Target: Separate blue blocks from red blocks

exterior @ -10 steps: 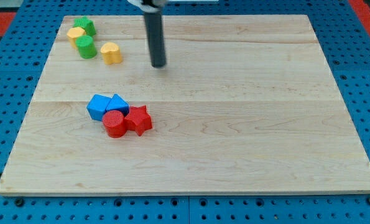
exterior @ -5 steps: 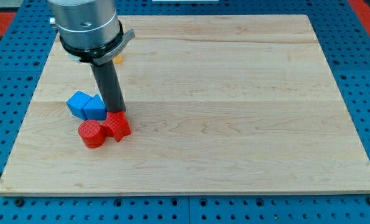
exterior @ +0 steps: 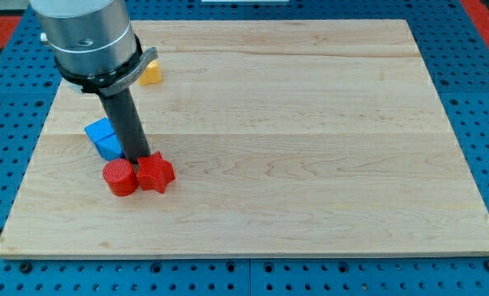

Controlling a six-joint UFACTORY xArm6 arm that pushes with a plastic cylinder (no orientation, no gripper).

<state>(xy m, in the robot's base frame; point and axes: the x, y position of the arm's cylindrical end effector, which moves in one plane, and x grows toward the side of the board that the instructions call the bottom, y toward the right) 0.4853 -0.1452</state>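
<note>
Camera view: wooden board (exterior: pixel 310 164) on a blue pegboard surround, described from the view's bottom upward.
Red cylinder (exterior: pixel 120 178): nearest the view's bottom, on the view's left part of the board, touching the red star.
Red star block (exterior: pixel 155 173): just to the right of the cylinder, flat on the board.
Tip (exterior: pixel 137 157): planted in the seam just above the two reds, at the right edge of the blues.
Rod state: bare rod, no jaws, nothing grasped; pressing sideways only.
Blue blocks (exterior: pixel 104 138): just above and left of the reds, partly hidden behind the rod; shapes hard to make out, two seemingly pressed together.
Gap: blues and reds very near, contact not certain.
Advice: likely best to push up and left against the blues alone, keeping off the star, so the reds rest in place.
Risk: cylinder may roll if clipped.
Yellow block (exterior: pixel 150 74): farther up, half hidden by the arm housing.
Writing: no brand, label or lettering readable anywhere.
</note>
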